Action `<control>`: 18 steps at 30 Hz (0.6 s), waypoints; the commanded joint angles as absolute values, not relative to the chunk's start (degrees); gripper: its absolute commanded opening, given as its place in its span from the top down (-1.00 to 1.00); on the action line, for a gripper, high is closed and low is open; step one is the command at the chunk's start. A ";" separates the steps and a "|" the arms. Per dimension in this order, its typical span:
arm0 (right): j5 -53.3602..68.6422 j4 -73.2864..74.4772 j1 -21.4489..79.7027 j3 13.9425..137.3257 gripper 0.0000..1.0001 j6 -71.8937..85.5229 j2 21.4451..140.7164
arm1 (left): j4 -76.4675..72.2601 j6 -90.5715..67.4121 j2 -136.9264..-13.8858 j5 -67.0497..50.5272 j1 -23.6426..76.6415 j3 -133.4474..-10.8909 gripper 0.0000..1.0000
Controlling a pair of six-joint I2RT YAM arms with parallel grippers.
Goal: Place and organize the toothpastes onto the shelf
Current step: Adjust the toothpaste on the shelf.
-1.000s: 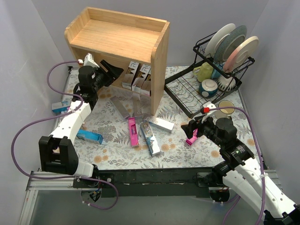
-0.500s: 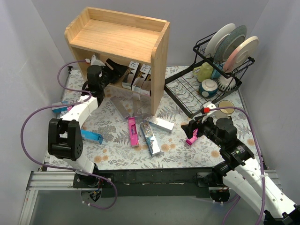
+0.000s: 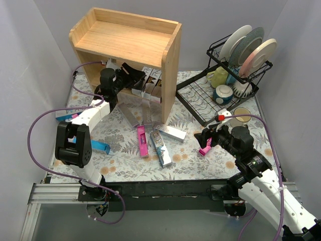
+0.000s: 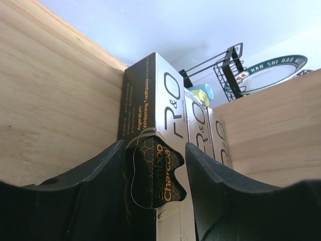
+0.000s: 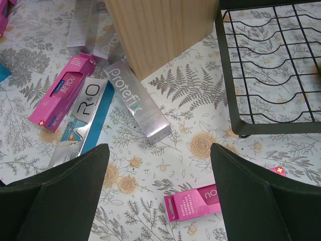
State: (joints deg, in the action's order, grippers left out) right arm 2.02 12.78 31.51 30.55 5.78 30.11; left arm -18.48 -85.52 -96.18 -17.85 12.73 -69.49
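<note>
Beside the shelf (image 3: pixel 125 37), dish rack (image 3: pixel 199 103)

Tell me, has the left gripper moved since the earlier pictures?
Yes. The left gripper, shut on a box, has moved right under the shelf, closer to the row of boxes standing there.

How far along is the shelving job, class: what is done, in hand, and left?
Done: R&O boxes stand upright in the shelf. In hand: the left gripper grips a charcoal box beside them. Left: the Protefix box, a pink box and others lie on the table; the right gripper hangs open above them.
</note>
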 commanded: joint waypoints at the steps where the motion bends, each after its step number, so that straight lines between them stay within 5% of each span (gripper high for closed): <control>1: 1.76 11.34 31.38 31.38 -0.80 5.63 30.23 | -16.00 -83.68 -96.50 -23.63 13.97 -69.87 0.03; 6: 1.85 11.34 31.38 31.38 -0.80 5.62 30.41 | -14.06 -82.53 -96.16 -22.33 14.06 -70.23 -0.02; 18: 1.49 11.86 31.38 31.46 -0.80 5.71 30.06 | -11.34 -80.95 -91.41 -10.39 13.89 -69.26 -0.91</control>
